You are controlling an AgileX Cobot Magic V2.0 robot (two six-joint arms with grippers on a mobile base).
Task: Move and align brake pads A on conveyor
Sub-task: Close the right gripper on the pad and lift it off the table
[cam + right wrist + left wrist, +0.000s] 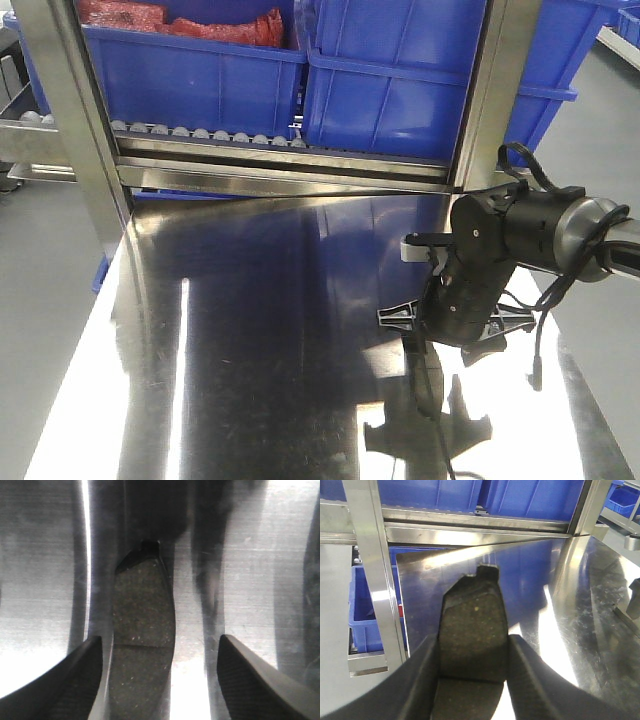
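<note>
A pad [142, 605] lies on the tabletop [250, 350] between my right claw's [160, 642] fingers. My left claw [474, 641] pinches a second pad [472, 610]. Bins [400, 70] sit on the rack [210, 135] behind.

The surface [250, 350] is mirror-bright steel, streaked with white glare and carrying blue reflections of the bins [400, 80] behind it. Those bins are saturated blue; one holds something red [180, 20]. The frame [60, 90] is brushed silver and the floor [40, 300] a plain pale grey. The arm [480, 270] is black with a silver-grey joint [585, 225].

The left pincer [473, 645] has black fingers [415, 685] with a fine woven texture. The pad [472, 630] between them is dark brown-grey with pale specks, edged by a near-black backing. The right pincer [159, 639] is black too, and the second pad [142, 610] is a dull grey-brown, faintly speckled, with one dark groove line across it.
</note>
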